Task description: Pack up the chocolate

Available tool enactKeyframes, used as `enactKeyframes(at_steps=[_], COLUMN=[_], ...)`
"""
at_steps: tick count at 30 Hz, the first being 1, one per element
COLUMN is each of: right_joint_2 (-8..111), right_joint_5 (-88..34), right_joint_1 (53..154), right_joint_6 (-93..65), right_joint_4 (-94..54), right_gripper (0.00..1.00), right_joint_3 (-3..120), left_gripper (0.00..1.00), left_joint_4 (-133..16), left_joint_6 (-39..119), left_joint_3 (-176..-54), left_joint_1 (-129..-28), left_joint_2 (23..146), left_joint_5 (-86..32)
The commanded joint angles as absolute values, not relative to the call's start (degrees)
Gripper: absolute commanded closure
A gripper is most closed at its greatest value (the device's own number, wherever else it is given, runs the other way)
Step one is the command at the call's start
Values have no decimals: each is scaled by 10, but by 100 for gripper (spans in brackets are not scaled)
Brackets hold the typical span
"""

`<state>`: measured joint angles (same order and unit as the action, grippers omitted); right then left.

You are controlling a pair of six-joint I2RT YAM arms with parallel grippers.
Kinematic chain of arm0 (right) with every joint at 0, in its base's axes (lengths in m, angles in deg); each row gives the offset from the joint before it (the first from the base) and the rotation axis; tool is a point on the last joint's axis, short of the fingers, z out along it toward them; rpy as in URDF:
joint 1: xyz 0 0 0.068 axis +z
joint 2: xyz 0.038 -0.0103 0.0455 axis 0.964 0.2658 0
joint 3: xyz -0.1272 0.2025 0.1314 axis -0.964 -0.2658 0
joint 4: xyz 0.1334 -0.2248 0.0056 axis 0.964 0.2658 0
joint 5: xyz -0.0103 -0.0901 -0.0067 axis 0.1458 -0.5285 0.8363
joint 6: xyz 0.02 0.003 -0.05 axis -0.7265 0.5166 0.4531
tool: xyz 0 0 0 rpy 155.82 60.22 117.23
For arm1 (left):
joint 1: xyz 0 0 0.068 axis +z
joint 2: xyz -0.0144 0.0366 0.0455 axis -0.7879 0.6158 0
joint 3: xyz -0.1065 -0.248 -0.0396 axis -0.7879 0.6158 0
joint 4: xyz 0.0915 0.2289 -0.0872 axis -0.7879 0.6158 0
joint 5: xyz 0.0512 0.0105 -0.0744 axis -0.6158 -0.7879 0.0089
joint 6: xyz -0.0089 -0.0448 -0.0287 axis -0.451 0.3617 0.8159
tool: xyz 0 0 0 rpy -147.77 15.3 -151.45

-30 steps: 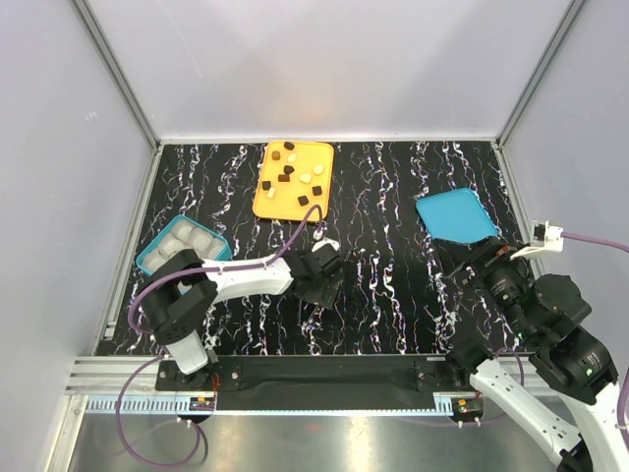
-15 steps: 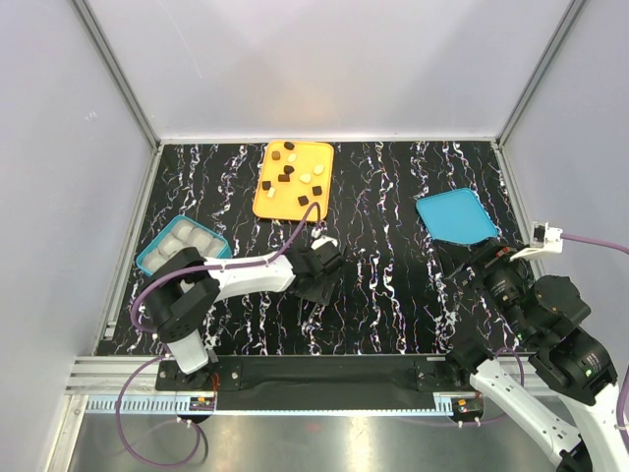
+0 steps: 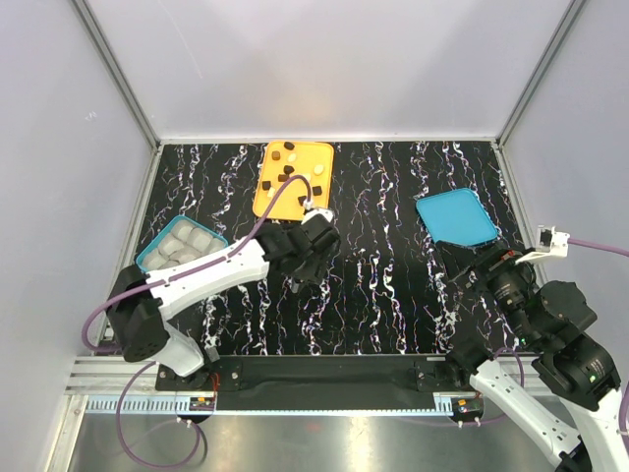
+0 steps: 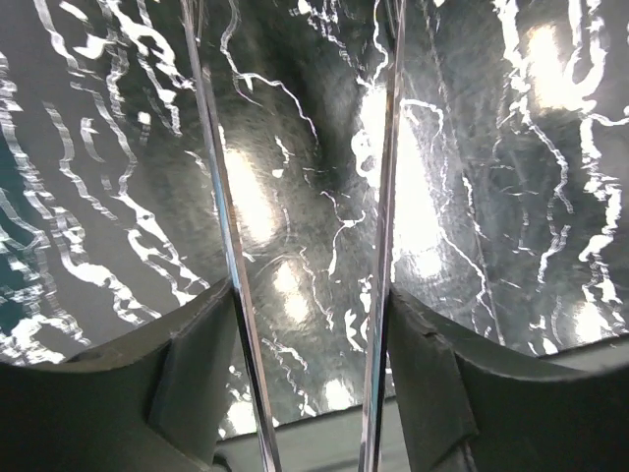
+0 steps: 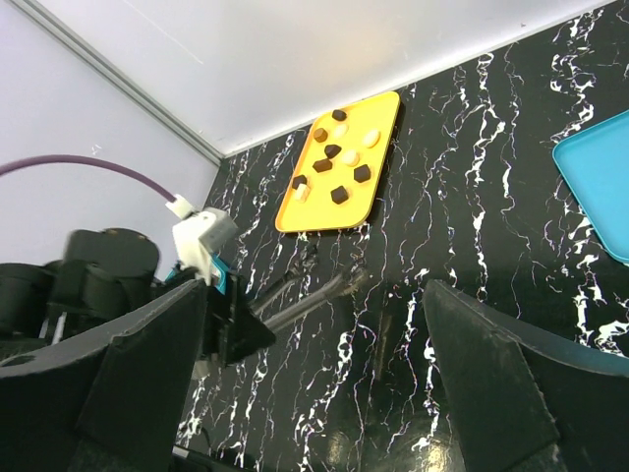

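The chocolate (image 3: 291, 175), dark cubes and pale rounds, lies scattered on the flat orange tray (image 3: 265, 205) at the back; it also shows in the right wrist view (image 5: 339, 162). My left gripper (image 3: 298, 279) hangs just in front of the tray's near edge. Its long thin fingers (image 4: 221, 197) are spread apart, with only marbled table between them. In the right wrist view the left gripper (image 5: 336, 270) reaches below the tray (image 5: 314, 214). My right gripper (image 3: 472, 271) is open and empty at the front right, its pads (image 5: 147, 374) wide apart.
A teal compartmented box (image 3: 147, 258) with white cells sits at the left, by the left arm's forearm. A flat teal lid (image 3: 456, 217) lies at the right, its corner in the right wrist view (image 5: 600, 187). Grey walls enclose the black marbled table (image 3: 383, 295).
My left arm has stretched out and its gripper has moved back and a little left, closer to the orange tray. The right arm has barely moved.
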<state>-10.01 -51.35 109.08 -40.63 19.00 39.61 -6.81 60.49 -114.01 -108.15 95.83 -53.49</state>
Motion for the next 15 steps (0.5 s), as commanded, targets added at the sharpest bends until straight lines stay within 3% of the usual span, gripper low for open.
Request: enactKeyframes(at_steps=[1,15], right_joint_2=[-104,-115], right_joint_5=[-523,-527], right_joint_1=[1092,1093], right_joint_6=[-416,-417], right_joint_4=[186,192], right_gripper=[2,1], right_joint_3=[405,403], left_gripper=[39,41], left_joint_4=[-12,-2], left_joint_6=[585,585], left_joint_3=[-1173,-1176], left_joint_1=[-1079,-1068], left_joint_2=[934,916], left_joint_5=[-564,-537])
